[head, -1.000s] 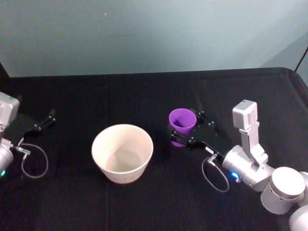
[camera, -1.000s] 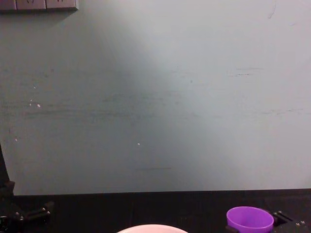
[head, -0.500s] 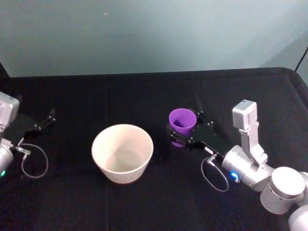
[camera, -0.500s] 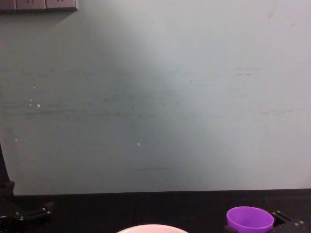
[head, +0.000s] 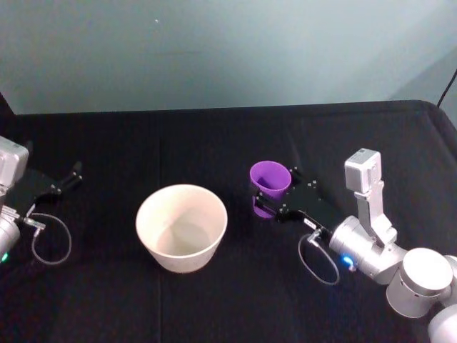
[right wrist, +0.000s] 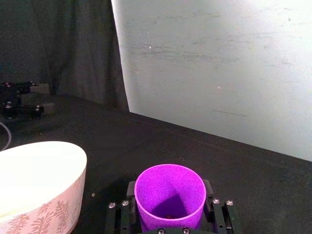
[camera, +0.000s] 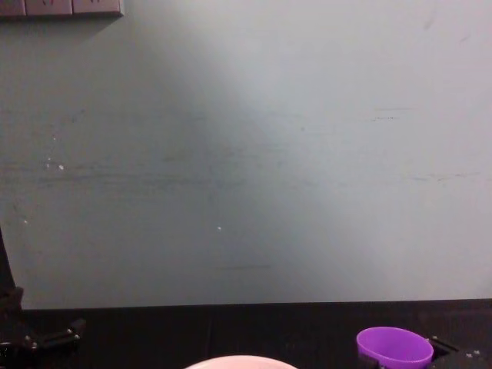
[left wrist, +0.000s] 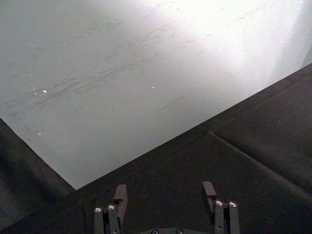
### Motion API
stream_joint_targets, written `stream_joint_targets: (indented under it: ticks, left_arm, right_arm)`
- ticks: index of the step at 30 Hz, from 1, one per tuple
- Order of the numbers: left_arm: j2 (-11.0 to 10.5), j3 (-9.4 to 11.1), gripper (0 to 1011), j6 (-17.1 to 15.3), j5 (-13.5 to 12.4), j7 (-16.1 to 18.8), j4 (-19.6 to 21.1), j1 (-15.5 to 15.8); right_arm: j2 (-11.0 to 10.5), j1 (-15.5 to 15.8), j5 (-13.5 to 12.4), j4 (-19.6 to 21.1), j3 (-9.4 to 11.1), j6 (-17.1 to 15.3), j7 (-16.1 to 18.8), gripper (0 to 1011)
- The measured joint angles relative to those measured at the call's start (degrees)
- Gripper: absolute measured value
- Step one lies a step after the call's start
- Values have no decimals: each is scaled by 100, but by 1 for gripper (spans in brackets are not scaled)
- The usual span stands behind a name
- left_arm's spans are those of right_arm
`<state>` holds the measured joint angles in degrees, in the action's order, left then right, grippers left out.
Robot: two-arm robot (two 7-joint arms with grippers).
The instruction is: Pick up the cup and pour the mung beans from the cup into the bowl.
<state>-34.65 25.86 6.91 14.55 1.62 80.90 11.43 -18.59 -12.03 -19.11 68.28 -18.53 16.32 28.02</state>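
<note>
- A table (head: 214,143) under black cloth stands against a pale grey-green wall (head: 214,50); the chest view also takes in a row of sockets (camera: 61,8) in its upper left corner.
- In the head view the purple cup (head: 270,180) is right of centre, with the cream bowl (head: 181,227) to its left, near but apart.
- The right arm reaches in from the lower right of the head view, lying low over the cloth, with a blue light (head: 348,261) on its wrist.
- The right gripper (head: 277,191) has one jaw on each side of the cup, pinching its wall.
- The right wrist view looks down into the cup (right wrist: 169,195); its bottom is too dark to tell what lies there. I cannot tell whether the cup touches the cloth.
- That view alone shows a pinkish leaf pattern (right wrist: 51,214) on the bowl's (right wrist: 44,161) outer wall.
- The chest view catches the cup's (camera: 393,347) rim at lower right and the bowl's (camera: 240,362) rim at the bottom edge.
- The left gripper (head: 71,176) rests at the left edge of the head view, a looped cable (head: 50,239) beside it.
- In the left wrist view the left gripper's (left wrist: 165,195) jaws are spread, with bare cloth between them.
</note>
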Motion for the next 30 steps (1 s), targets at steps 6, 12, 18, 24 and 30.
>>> stream_joint_targets:
  ticks: [6,12,18,24,30]
  left_arm:
    - [0,0,1000,0,0,0,0,0]
    - [0,0,1000,0,0,0,0,0]
    - [0,0,1000,0,0,0,0,0]
    - [0,0,1000,0,0,0,0,0]
    - [0,0,1000,0,0,0,0,0]
  right_arm:
    - [-3,0,-3,2,-3,0,-5,748]
    - [-103,128,100,317,13,31,-26,728]
    - [-253,329,186,806,82,-146,-98,724]
    - [-384,463,77,1190,177,-421,-85,724]
    - [-586,614,-68,1812,287,-823,-92,724]
